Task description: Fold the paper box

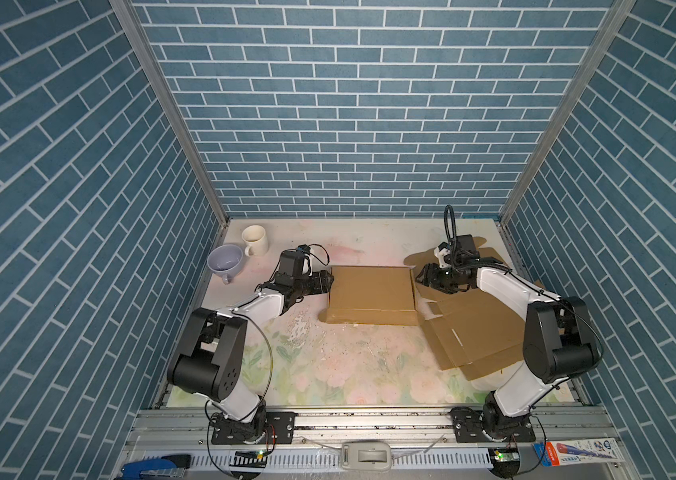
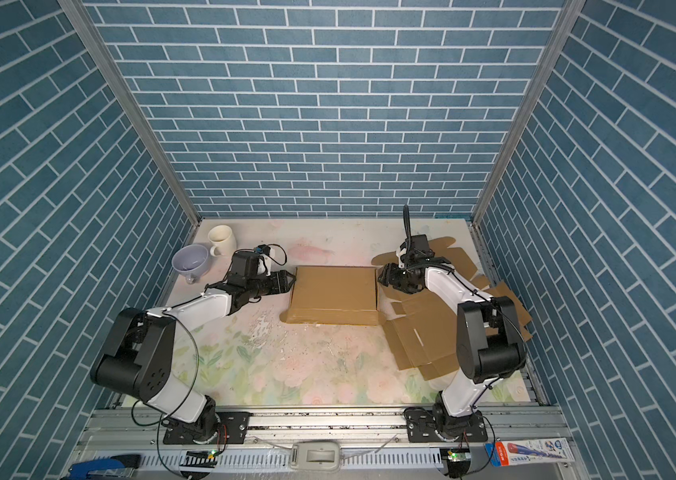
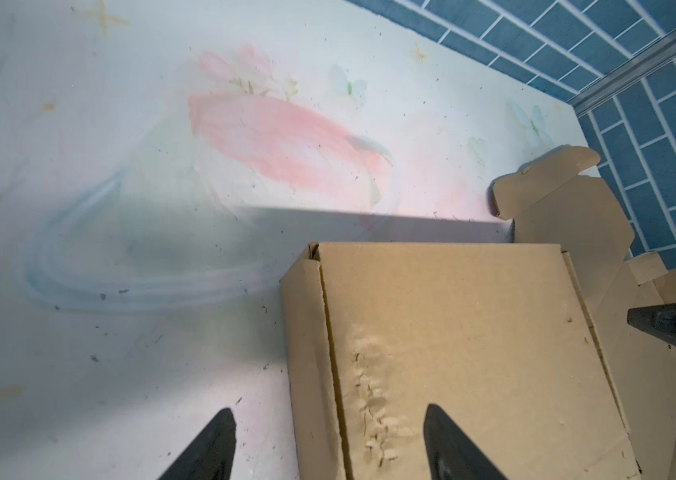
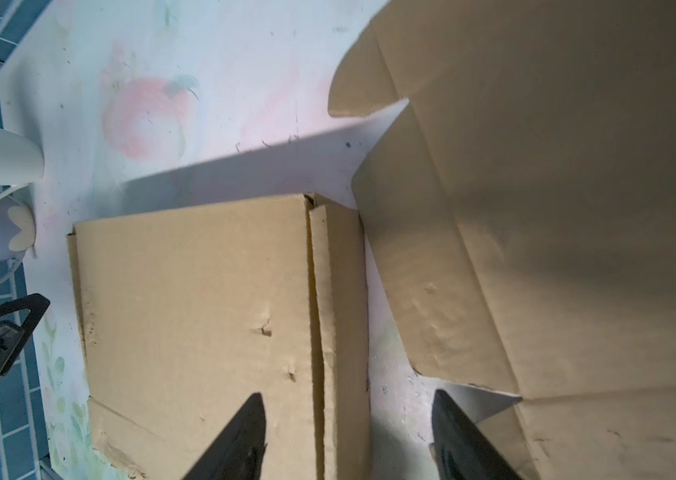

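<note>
The paper box [image 1: 371, 293] was matt brown cardboard, its top face dented and roughened in one patch. The flat sheet [image 1: 473, 332] was the same matt board. The table [image 1: 349, 365] was smooth, printed and grit-speckled. The cream mug [image 1: 255, 240] and lilac cup [image 1: 225, 258] looked glossy.

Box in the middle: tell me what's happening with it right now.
The box looks folded shut and sits on the table. The left fingers and right fingers hang open at its opposite sides, gripping nothing. A flat cardboard sheet lies unfolded beside it, on the right in both top views.
</note>
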Robot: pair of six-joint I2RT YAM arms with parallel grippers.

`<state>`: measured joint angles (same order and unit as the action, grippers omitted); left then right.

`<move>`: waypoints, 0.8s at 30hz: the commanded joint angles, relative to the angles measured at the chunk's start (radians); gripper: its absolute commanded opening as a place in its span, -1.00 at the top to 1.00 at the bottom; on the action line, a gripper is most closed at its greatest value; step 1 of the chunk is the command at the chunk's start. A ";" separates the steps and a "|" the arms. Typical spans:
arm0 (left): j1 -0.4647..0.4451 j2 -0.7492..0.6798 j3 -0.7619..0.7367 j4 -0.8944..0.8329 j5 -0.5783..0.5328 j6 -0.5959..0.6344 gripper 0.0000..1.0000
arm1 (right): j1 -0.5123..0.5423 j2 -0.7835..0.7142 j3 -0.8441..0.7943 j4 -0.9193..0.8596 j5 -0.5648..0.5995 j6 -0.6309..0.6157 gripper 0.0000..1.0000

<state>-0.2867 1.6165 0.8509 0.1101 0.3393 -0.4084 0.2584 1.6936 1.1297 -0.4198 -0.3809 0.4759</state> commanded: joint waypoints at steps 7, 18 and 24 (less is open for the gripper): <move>0.001 0.091 -0.010 0.109 0.074 -0.089 -0.36 | 0.067 0.102 0.067 -0.021 -0.045 0.066 -0.12; 0.032 0.064 -0.071 0.143 0.110 -0.114 -0.15 | 0.102 0.143 0.107 -0.014 -0.122 0.073 0.44; 0.094 -0.007 -0.092 0.076 0.105 -0.095 -0.38 | 0.040 0.098 0.063 0.036 -0.223 0.097 -0.29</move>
<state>-0.2188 1.6436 0.7700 0.2211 0.4385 -0.5182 0.3363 1.8194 1.1988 -0.4217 -0.5297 0.5404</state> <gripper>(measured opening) 0.680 0.601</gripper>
